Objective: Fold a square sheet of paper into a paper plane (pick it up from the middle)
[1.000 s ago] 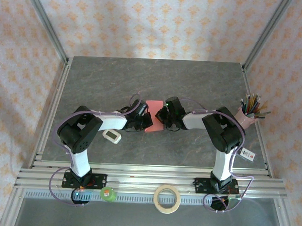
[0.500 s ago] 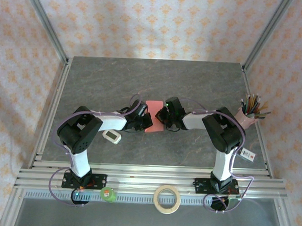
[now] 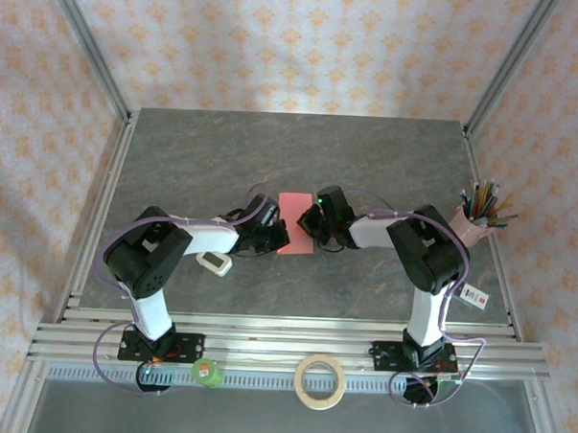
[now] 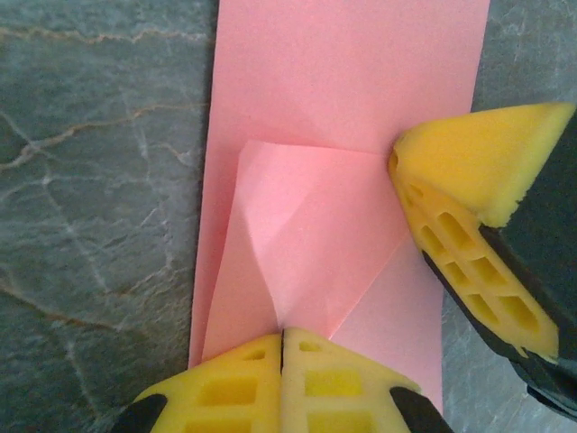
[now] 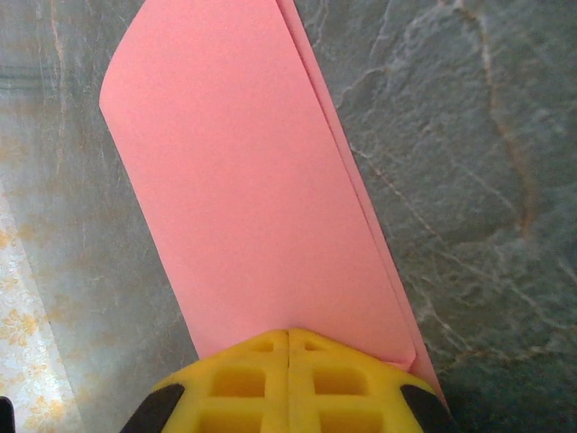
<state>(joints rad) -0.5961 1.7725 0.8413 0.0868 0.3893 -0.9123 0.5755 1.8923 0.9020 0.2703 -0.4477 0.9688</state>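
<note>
One thin, smooth pink paper (image 3: 294, 234) lies flat in the middle of the grey, stone-look table (image 3: 387, 163). It is folded into a long strip, with one pointy flap bent over on top. Two arms reach in to it, one from each side. The left gripper (image 4: 282, 345) has its two bumpy yellow fingers squeezed together, with the tips touching the paper where the flap ends. The right gripper (image 5: 288, 341) has its fingers squeezed together too, resting on the strip's other edge. Off to the sides are one cup of pencils (image 3: 473, 223), one small white gadget (image 3: 213, 262) and one ring of tape (image 3: 320, 382).
</note>
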